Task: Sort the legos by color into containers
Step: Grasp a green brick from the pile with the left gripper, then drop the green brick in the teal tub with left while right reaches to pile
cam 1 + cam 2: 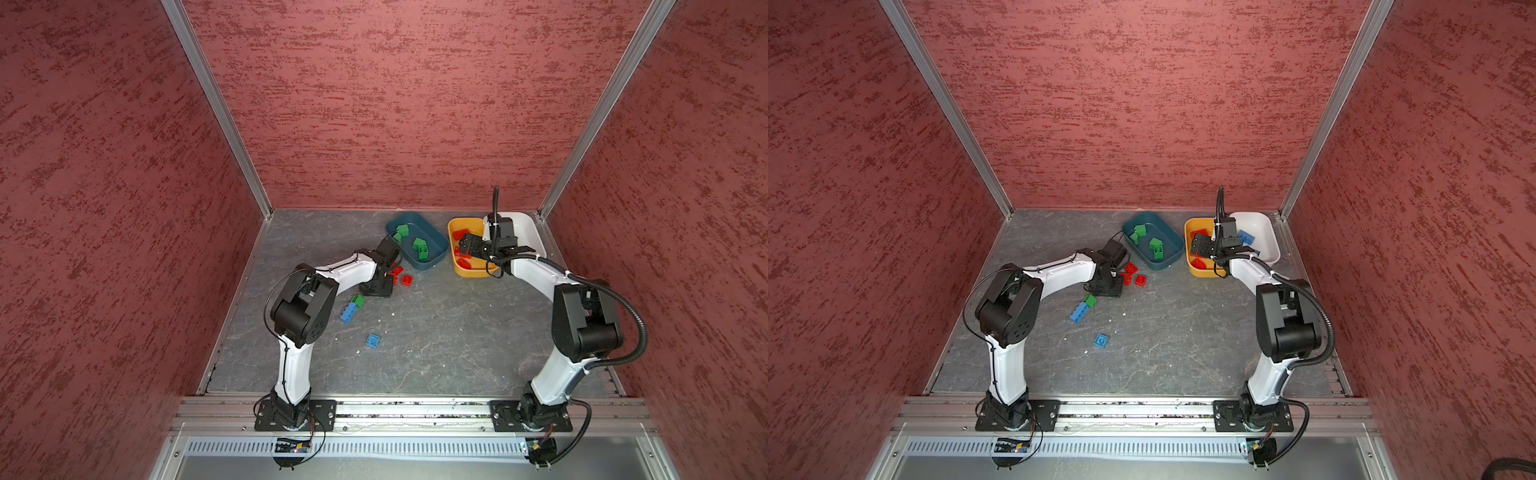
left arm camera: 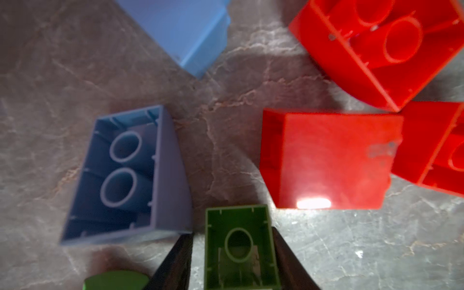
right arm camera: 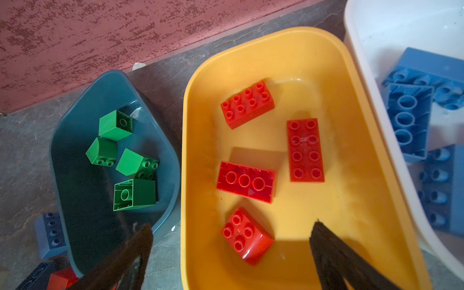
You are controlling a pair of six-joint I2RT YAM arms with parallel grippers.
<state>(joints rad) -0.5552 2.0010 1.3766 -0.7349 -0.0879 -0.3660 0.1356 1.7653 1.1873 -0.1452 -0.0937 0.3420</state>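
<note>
My left gripper (image 2: 232, 228) is low on the table among loose legos, its fingers either side of a small green brick (image 2: 239, 248) lying with its hollow side to the camera. One finger touches it; a sliver of table shows at the other. Beside it lie a blue brick (image 2: 130, 175) and red bricks (image 2: 334, 160). My right gripper (image 3: 232, 226) hangs open and empty over the orange-yellow tub (image 3: 351, 175), which holds several red bricks. The dark teal tub (image 3: 82, 200) holds green bricks and the white tub (image 3: 376, 37) blue ones.
In both top views more loose legos lie on the grey table: red ones (image 1: 407, 279), a green one (image 1: 357, 300) against an oblong blue one (image 1: 348, 312), and a square blue one (image 1: 372, 340). The three tubs stand along the back wall, at the centre and to the right.
</note>
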